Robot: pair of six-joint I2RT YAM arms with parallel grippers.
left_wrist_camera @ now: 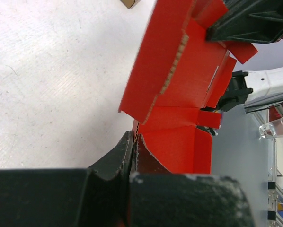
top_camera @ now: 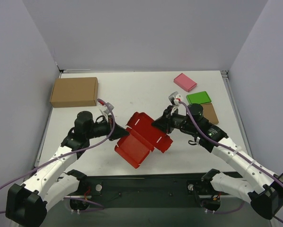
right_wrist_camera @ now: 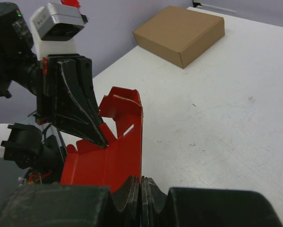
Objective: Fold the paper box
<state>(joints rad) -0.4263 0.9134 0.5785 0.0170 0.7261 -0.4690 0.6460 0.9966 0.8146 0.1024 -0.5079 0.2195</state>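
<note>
The overhead camera hangs above and behind the arms [top_camera: 61, 156], looking down and forward over the whole table [top_camera: 132, 90], far enough back to take in the grey walls [top_camera: 146, 28]. The left wrist camera sits just behind the left gripper [left_wrist_camera: 133, 142], rolled sideways and very close on the paper box [left_wrist_camera: 179, 85], facing the right gripper [left_wrist_camera: 212, 34]. The right wrist camera rides equally close, looking across the table towards the brown carton [right_wrist_camera: 181, 33]. All three views share the box, and each wrist view catches the opposite gripper.

The paper box [left_wrist_camera: 179, 75] is matt red corrugated cardboard, its cut edges raw brown. The white table [left_wrist_camera: 51, 85] looks finely textured and scuffed.
</note>
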